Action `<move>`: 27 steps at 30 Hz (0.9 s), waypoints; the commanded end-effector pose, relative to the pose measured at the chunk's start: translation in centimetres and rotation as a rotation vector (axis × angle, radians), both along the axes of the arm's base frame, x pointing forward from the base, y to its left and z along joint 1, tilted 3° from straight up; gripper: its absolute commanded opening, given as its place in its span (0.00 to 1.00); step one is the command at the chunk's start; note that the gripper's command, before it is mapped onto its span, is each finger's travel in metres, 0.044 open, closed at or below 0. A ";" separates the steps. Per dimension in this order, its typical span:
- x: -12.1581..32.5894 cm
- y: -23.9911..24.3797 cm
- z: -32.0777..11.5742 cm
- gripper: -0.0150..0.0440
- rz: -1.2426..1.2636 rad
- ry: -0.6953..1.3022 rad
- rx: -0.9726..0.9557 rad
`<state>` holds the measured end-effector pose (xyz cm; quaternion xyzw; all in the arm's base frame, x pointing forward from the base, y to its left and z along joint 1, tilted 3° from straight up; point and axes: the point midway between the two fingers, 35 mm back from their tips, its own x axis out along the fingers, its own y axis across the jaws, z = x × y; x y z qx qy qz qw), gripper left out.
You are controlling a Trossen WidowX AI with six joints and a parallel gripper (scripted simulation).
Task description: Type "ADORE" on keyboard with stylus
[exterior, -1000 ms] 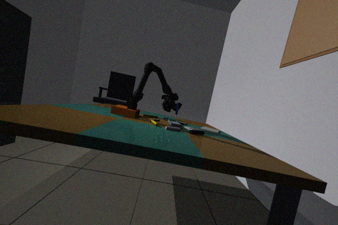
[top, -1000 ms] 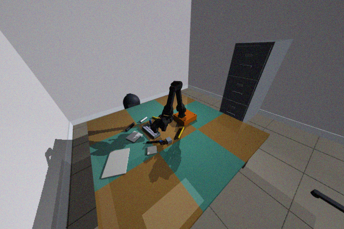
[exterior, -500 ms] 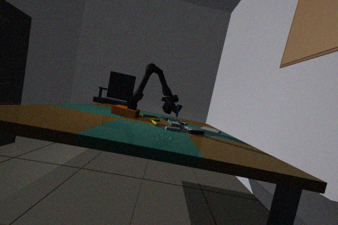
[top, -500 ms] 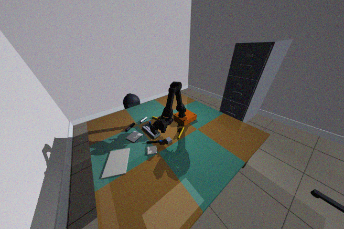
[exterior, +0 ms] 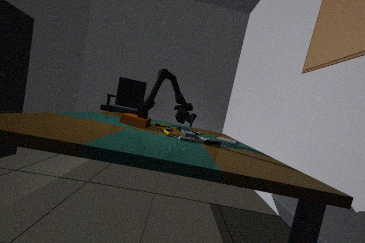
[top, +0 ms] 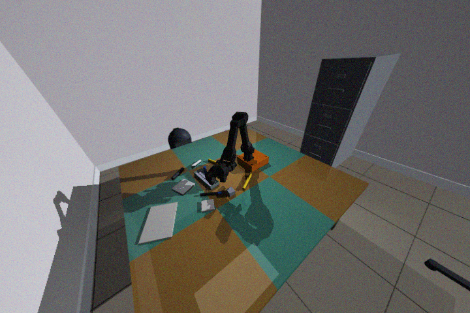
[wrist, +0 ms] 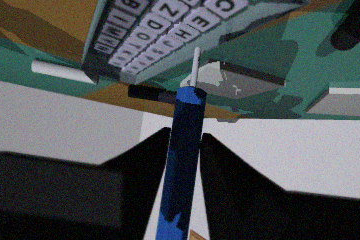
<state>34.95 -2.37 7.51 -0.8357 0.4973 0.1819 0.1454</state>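
- We're in the typing stage of ADORE: the stylus [top: 205, 169] [exterior: 191, 120] [wrist: 184, 145] is off the desk, white tip near the keyboard [top: 202, 177] [exterior: 187, 132] [wrist: 180, 34].
- And our gripper [top: 208, 176] [exterior: 192, 116] [wrist: 185, 137] has it pinched, blue barrel between the two fingers, tip reaching beyond them.
- In the wrist view the tip shows close to the H key, then the E key [wrist: 201, 21], with the D key [wrist: 155, 25] and the O key [wrist: 144, 37] farther off; we'd guess H or E could be the target, but which letter is due, we can't say.
- Next we need the tip squarely over one key, then a firm, straight push and a clean lift, grip kept tight.
- A slanted press might clip a neighbouring key or twist the barrel.
- Hard to see: whether the tip touches anything. The arm partly covers the keyboard from the top, the exterior view is too small for letters, the far keys blur, and we can't pick out A or R.
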 end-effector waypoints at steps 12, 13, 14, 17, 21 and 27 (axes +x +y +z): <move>0.0 0.1 -0.7 0.39 0.002 0.009 0.000; 0.0 0.1 -0.7 0.39 0.002 0.009 0.000; 0.0 0.1 -0.8 0.39 0.002 0.009 0.000; 0.1 0.1 -0.8 0.39 0.002 0.009 0.000; 0.1 0.1 -0.9 0.39 0.002 0.009 0.000; 0.1 0.1 -1.1 0.39 0.002 0.009 0.000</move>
